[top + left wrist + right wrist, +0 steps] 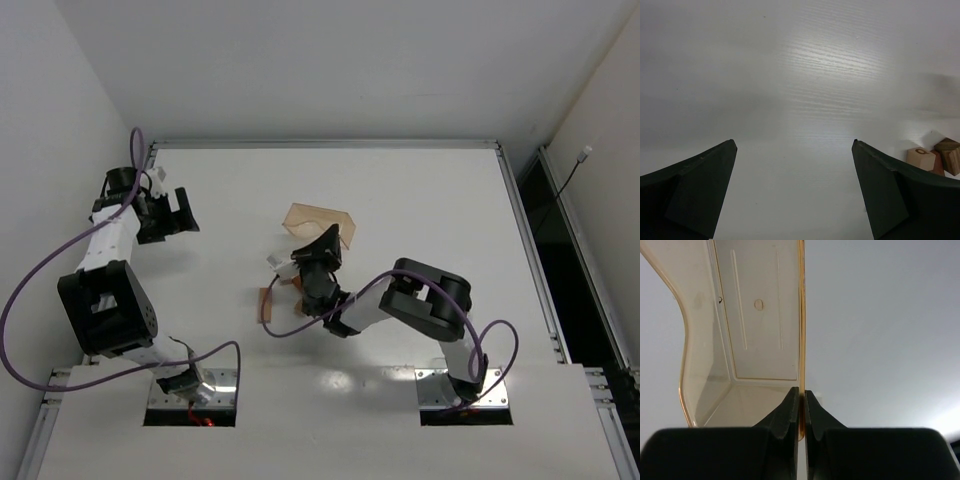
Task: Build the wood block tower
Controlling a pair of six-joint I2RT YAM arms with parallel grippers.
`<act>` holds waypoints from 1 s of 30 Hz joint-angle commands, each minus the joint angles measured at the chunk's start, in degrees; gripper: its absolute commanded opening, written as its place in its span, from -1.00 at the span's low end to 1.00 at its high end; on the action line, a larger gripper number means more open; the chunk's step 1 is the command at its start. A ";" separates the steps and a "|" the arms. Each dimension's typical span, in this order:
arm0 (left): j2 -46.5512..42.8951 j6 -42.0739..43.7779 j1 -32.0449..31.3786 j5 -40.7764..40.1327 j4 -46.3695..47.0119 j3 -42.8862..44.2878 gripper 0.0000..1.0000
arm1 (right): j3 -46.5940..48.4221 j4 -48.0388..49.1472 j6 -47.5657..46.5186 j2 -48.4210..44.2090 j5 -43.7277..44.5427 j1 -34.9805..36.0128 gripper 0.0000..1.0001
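The right gripper [801, 390] is clamped on the thin wall of the translucent orange plastic tray [760, 340] — a slip or swing could scatter the small tan and reddish wood blocks [268, 300] lying loose just beside it. The left gripper [795, 143] hangs spread wide, well apart from them.

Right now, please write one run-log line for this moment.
left jaws: open, over table | right jaws: shut on orange tray wall | wood blocks: loose, no tower seen
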 commanded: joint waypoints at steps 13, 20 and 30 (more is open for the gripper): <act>-3.66 1.15 0.23 -0.18 -1.83 2.58 1.00 | 40.70 -102.98 87.31 -7.92 -12.04 0.01 -1.00; -2.51 2.29 0.23 -1.50 -4.65 6.89 1.00 | 53.17 -119.40 100.61 -6.40 -36.24 -8.68 -1.00; -3.30 3.53 0.23 4.81 -3.60 6.37 1.00 | 59.16 -126.88 103.25 -4.48 -71.05 -34.16 -1.00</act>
